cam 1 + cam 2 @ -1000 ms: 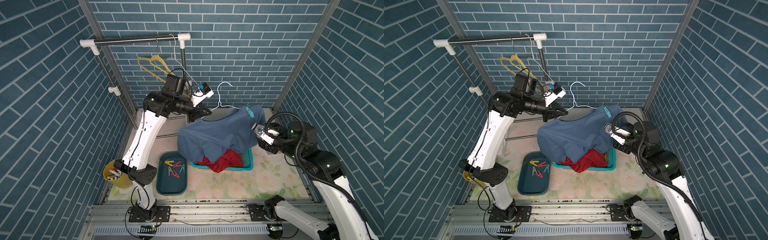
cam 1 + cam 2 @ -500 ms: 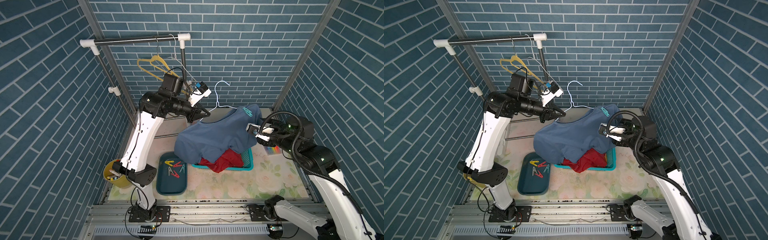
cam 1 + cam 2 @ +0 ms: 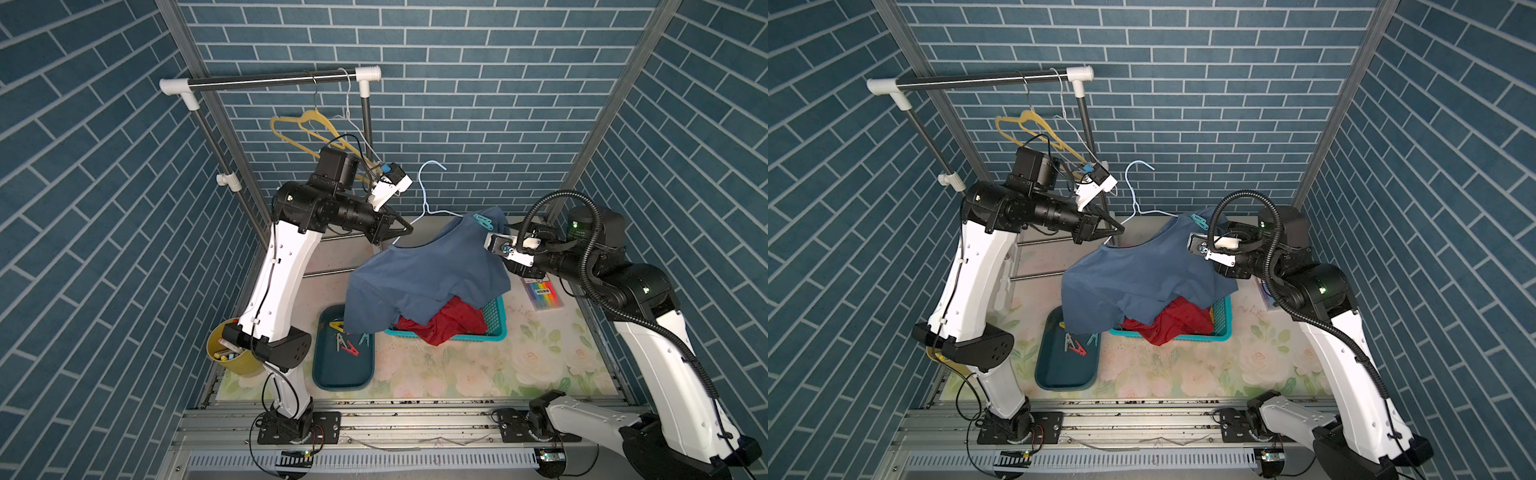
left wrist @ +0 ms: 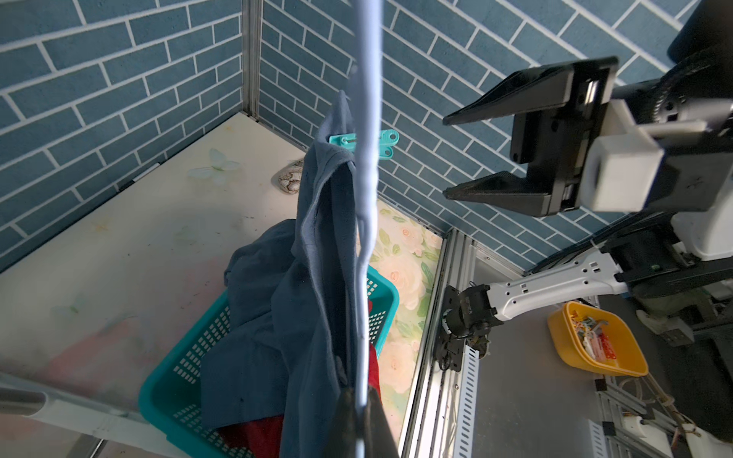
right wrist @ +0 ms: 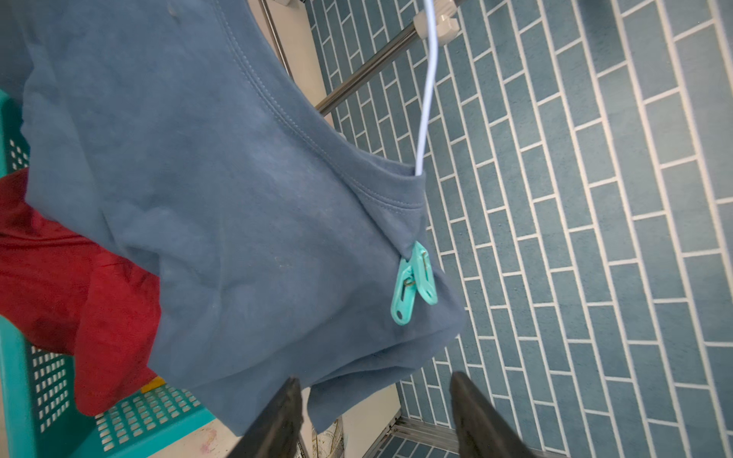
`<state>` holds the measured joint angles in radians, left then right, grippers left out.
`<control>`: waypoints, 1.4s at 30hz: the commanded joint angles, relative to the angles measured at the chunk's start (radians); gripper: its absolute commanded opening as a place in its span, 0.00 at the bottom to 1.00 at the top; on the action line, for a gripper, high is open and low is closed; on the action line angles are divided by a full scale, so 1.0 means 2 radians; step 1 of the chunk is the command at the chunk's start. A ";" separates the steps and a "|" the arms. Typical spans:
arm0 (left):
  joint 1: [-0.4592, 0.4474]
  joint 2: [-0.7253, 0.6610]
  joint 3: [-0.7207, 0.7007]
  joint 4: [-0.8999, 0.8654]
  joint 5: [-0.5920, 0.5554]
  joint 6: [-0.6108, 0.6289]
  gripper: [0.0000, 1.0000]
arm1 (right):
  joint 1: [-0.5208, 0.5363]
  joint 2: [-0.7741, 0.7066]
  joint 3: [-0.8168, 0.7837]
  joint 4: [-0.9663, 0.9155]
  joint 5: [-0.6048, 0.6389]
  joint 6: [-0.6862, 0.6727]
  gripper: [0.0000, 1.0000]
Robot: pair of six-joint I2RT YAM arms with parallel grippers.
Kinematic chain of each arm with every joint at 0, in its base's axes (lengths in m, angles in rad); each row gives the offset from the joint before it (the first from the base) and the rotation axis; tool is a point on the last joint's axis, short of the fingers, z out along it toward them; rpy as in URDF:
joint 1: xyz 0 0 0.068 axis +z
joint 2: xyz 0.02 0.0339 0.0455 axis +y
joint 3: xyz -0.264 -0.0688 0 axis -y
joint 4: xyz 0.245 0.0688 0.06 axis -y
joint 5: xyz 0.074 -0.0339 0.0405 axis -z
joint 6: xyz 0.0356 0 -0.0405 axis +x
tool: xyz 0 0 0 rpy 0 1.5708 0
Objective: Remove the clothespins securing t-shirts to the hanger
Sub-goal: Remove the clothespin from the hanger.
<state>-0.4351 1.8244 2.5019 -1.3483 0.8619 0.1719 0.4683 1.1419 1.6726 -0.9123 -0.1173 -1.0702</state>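
A slate blue t-shirt (image 3: 428,274) hangs on a pale wire hanger (image 3: 426,199). My left gripper (image 4: 359,392) is shut on the hanger's wire (image 4: 367,119) near the collar and holds it above the basket. One teal clothespin (image 5: 412,283) pins the shirt's shoulder to the hanger; it shows in both top views (image 3: 484,221) (image 3: 1200,221). My right gripper (image 5: 375,378) is open, a short way from that clothespin and level with it, with nothing gripped; the shirt's sleeve edge hangs just beyond its fingers. A dark red t-shirt (image 3: 449,322) lies in the basket.
The teal basket (image 3: 496,316) stands under the shirt. A dark teal tray (image 3: 340,370) left of it holds several loose clothespins (image 3: 345,338). A clothes rack (image 3: 270,82) with a yellow hanger (image 3: 303,129) stands behind, a yellow cup (image 3: 235,357) at the left, a marker box (image 3: 542,293) at the right.
My right gripper has moved left and up toward the shirt's pinned shoulder, its jaws narrowing somewhat. My left arm shifted the hanger a little to the left.
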 commanded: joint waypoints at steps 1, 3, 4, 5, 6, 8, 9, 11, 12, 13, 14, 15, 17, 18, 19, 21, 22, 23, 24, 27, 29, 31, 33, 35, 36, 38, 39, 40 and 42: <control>0.002 -0.006 -0.002 0.018 0.033 -0.021 0.00 | 0.002 0.008 0.013 -0.018 -0.010 -0.030 0.58; 0.003 -0.004 -0.002 0.017 0.035 -0.023 0.00 | 0.002 0.014 0.016 -0.014 -0.007 -0.035 0.56; 0.003 -0.004 -0.003 0.018 0.036 -0.023 0.00 | 0.003 0.018 0.017 -0.012 -0.003 -0.039 0.55; 0.002 -0.004 -0.004 0.017 0.038 -0.024 0.00 | 0.003 0.021 0.018 -0.010 0.002 -0.044 0.54; 0.003 -0.004 -0.005 0.017 0.040 -0.023 0.00 | 0.004 0.025 0.021 -0.008 0.006 -0.049 0.54; 0.003 -0.004 -0.007 0.016 0.043 -0.023 0.00 | 0.005 0.032 0.026 -0.003 0.012 -0.057 0.53; 0.002 -0.004 -0.008 0.016 0.043 -0.023 0.00 | 0.004 0.036 0.030 0.000 0.012 -0.060 0.53; 0.002 -0.004 -0.010 0.014 0.043 -0.022 0.00 | 0.004 0.043 0.039 0.001 0.012 -0.067 0.53; 0.003 -0.005 -0.012 0.012 0.043 -0.022 0.00 | 0.005 0.048 0.046 0.000 0.012 -0.070 0.53; 0.003 -0.005 -0.013 0.011 0.043 -0.022 0.00 | 0.005 0.052 0.051 -0.002 0.012 -0.073 0.53; 0.003 -0.005 -0.015 0.009 0.043 -0.022 0.00 | 0.005 0.057 0.056 -0.004 0.012 -0.076 0.53; 0.002 -0.005 -0.015 0.008 0.043 -0.022 0.00 | 0.006 0.061 0.060 -0.004 0.025 -0.078 0.53; 0.003 -0.004 -0.016 0.008 0.044 -0.027 0.00 | 0.006 0.066 0.062 -0.004 0.032 -0.080 0.53; 0.003 -0.004 -0.016 0.009 0.045 -0.031 0.00 | 0.006 0.068 0.062 -0.006 0.037 -0.084 0.53; 0.003 -0.003 -0.017 0.010 0.047 -0.034 0.00 | 0.006 0.070 0.061 -0.009 0.040 -0.086 0.53; 0.003 -0.003 -0.020 0.011 0.051 -0.037 0.00 | 0.007 0.074 0.060 -0.013 0.046 -0.090 0.53; 0.003 -0.003 -0.021 0.012 0.054 -0.038 0.00 | 0.008 0.076 0.061 -0.015 0.048 -0.092 0.54; 0.003 -0.003 -0.022 0.013 0.055 -0.039 0.00 | 0.009 0.078 0.061 -0.016 0.053 -0.095 0.54; 0.003 -0.003 -0.023 0.014 0.056 -0.040 0.00 | 0.011 0.080 0.060 -0.016 0.059 -0.101 0.55; 0.003 -0.003 -0.024 0.015 0.062 -0.044 0.00 | 0.022 0.088 0.057 -0.005 0.088 -0.125 0.57; 0.002 -0.002 -0.025 0.016 0.067 -0.045 0.00 | 0.030 0.093 0.055 0.007 0.105 -0.143 0.58; 0.003 -0.001 -0.025 0.016 0.068 -0.046 0.00 | 0.035 0.098 0.053 0.016 0.117 -0.156 0.58; 0.002 -0.001 -0.026 0.016 0.068 -0.046 0.00 | 0.038 0.104 0.054 0.019 0.123 -0.165 0.57; 0.002 -0.003 -0.028 0.018 0.068 -0.046 0.00 | 0.040 0.109 0.055 0.019 0.131 -0.172 0.56; 0.002 -0.003 -0.029 0.018 0.069 -0.046 0.00 | 0.041 0.111 0.056 0.019 0.137 -0.176 0.55; 0.003 -0.005 -0.030 0.019 0.069 -0.047 0.00 | 0.042 0.115 0.054 0.018 0.146 -0.181 0.52; 0.003 -0.005 -0.031 0.018 0.069 -0.047 0.00 | 0.043 0.116 0.052 0.018 0.151 -0.185 0.50; 0.002 -0.005 -0.031 0.018 0.069 -0.047 0.00 | 0.044 0.117 0.051 0.018 0.155 -0.189 0.49; 0.002 -0.006 -0.032 0.018 0.069 -0.046 0.00 | 0.044 0.118 0.047 0.022 0.168 -0.199 0.43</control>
<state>-0.4351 1.8244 2.4443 -1.3334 0.9703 0.0807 0.5499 1.3750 1.7744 -0.8944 0.1646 -1.3865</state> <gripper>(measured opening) 0.070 0.457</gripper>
